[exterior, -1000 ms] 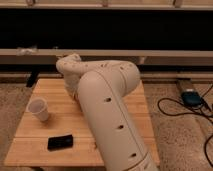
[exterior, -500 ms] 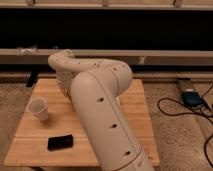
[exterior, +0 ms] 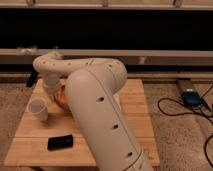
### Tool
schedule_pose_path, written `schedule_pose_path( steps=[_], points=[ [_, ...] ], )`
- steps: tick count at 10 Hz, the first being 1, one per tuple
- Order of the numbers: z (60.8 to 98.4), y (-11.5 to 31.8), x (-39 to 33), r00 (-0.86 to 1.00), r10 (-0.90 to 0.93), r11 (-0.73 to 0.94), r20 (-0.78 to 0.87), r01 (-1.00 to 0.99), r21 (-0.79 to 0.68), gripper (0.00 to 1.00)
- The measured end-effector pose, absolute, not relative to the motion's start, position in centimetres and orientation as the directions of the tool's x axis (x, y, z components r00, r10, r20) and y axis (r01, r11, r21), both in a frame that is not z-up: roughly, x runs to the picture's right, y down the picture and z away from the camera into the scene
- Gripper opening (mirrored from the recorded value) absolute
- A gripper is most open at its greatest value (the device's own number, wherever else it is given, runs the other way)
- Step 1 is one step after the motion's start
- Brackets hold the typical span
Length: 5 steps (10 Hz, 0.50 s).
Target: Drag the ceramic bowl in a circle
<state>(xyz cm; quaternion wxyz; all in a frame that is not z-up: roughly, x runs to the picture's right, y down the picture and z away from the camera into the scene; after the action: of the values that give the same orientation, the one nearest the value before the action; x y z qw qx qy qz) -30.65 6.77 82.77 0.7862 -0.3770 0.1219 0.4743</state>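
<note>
Camera view: wooden table (exterior: 134,102) carries a white paper cup (exterior: 38,108), a flat black object (exterior: 60,142) near its front edge, and the ceramic bowl (exterior: 61,98), an orange sliver just right of the cup. The bowl is mostly hidden behind the bulky white arm (exterior: 95,112). The gripper (exterior: 52,89), fingers closed on the rim, holds the bowl. Cables (exterior: 200,107) lie on the floor to the right.

Wooden table (exterior: 137,117), centre frame. Speckled floor (exterior: 175,145) (terrazzo-like). Cabled box (exterior: 190,96), right. Dark wall band (exterior: 125,30) above pale ledge (exterior: 160,52), top.
</note>
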Motion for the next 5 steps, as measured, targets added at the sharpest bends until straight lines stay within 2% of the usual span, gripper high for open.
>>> schedule_pose_path(
  steps=[2, 5],
  points=[
    [81.4, 7.8, -29.6, 0.532, 0.626, 0.267, -0.570, -0.833, -0.485, 0.00],
    [81.2, 9.7, -24.4, 0.460, 0.600, 0.225, -0.655, -0.882, -0.413, 0.00]
  ],
)
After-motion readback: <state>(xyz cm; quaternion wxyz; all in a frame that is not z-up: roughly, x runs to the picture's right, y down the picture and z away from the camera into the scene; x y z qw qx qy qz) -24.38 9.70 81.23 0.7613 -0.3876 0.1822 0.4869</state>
